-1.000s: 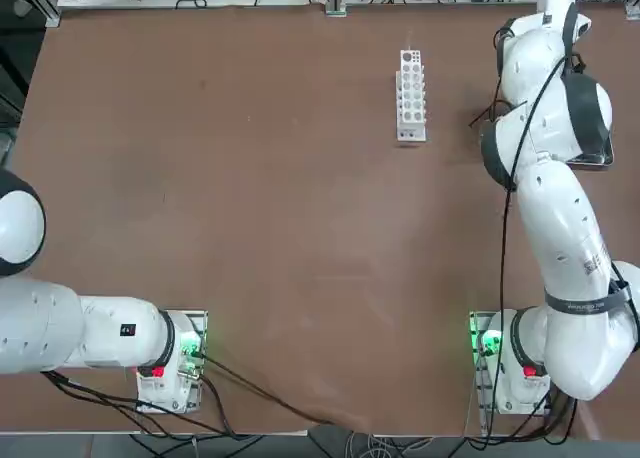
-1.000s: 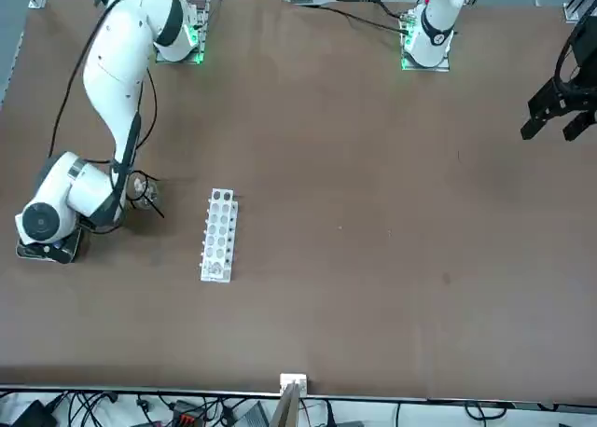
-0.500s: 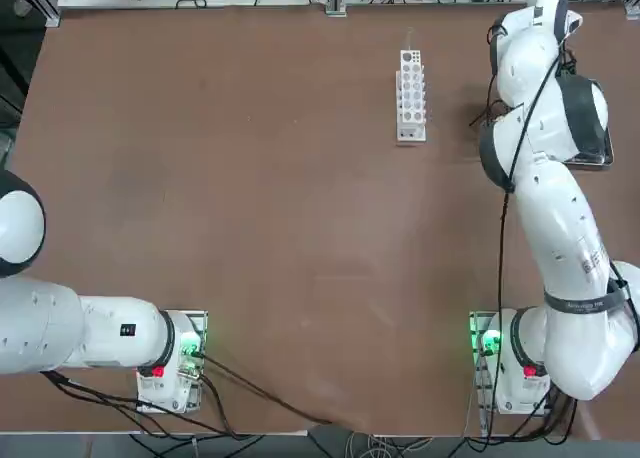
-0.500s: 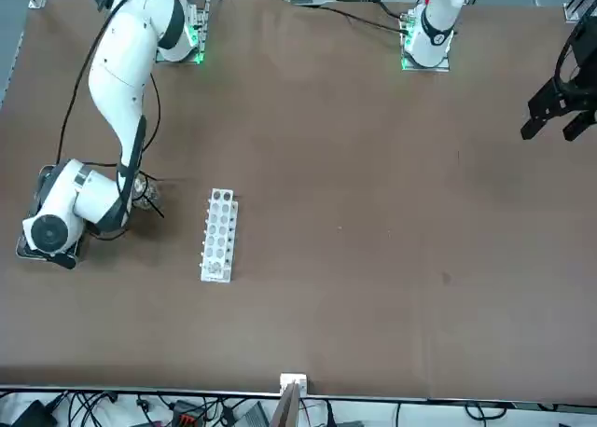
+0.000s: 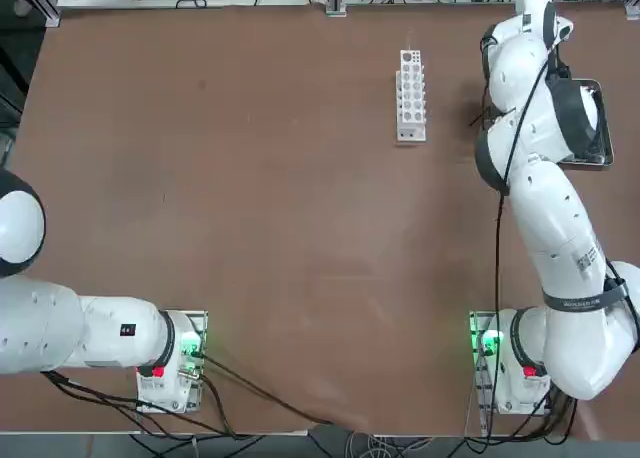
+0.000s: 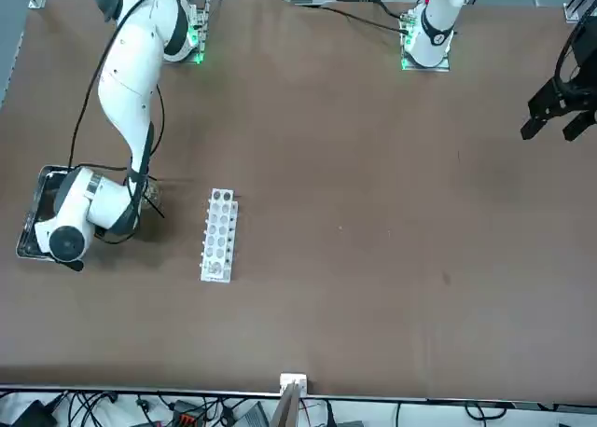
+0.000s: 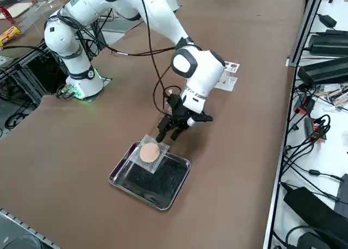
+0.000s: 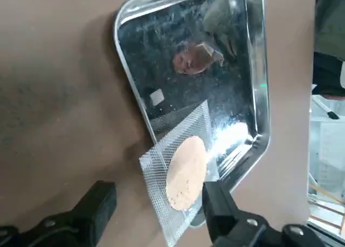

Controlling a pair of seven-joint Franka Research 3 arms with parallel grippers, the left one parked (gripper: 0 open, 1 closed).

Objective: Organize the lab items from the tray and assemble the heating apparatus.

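One square mesh (image 7: 149,154) with tan centre, propped tilted on the tray (image 7: 176,188) rim nearest the arm, overhanging it, likely for easy pickup; tray near the bench's far right edge. Right gripper (image 7: 169,131) hovers just beside the mesh, fingers (image 8: 218,206) spread, empty.

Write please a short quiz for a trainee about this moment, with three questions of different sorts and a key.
1. True or false: the square mesh lies flat in the middle of the tray floor.
2. The right gripper has jaws that are: A open, B shut on the mesh, C shut on nothing.
3. Fill in: the white rack stands on the ____, apart from the tray.

Key: 1 false, it rests over the tray's rim at one corner; 2 A; 3 table.
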